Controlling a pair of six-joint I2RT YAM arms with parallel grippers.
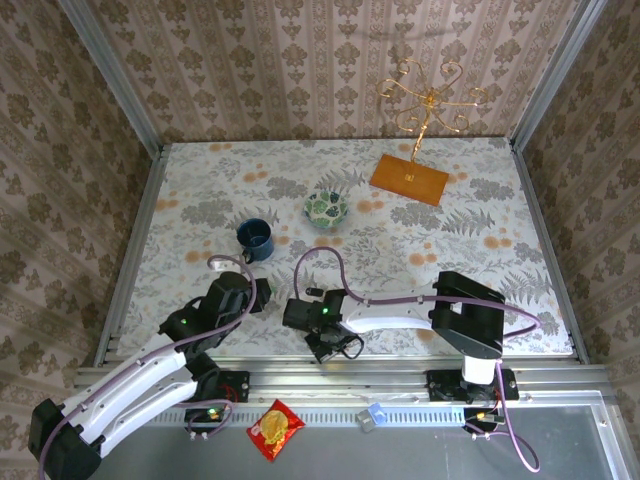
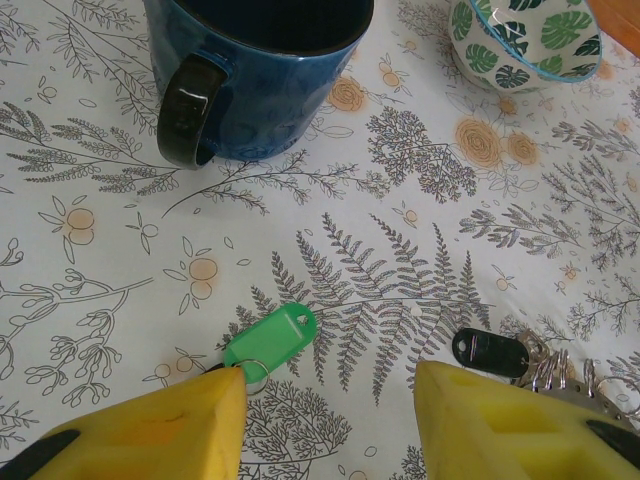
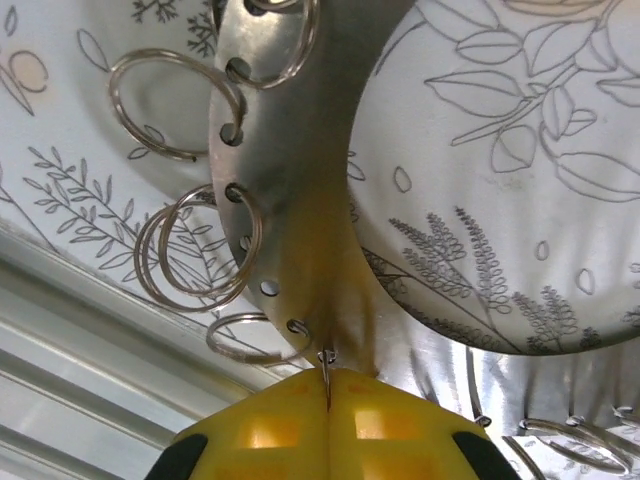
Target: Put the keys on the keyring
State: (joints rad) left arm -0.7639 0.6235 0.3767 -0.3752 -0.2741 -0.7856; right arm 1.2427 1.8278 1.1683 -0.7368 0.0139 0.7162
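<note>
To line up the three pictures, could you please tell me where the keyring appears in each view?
Top external: the keyring lies near the bottom centre, at the right gripper's tip.
Left wrist: the keyring shows at the lower right, beside the black key.
Right wrist: the keyring arcs from top centre down to the fingers.
Shared landmark: the small split rings on it, in both wrist views.

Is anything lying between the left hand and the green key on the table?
Nothing visible does. The green key lies on bare tablecloth just ahead of the open left hand, toward one side of it. The blue mug stands farther off beyond the key, and the black key lies toward the other side.
</note>
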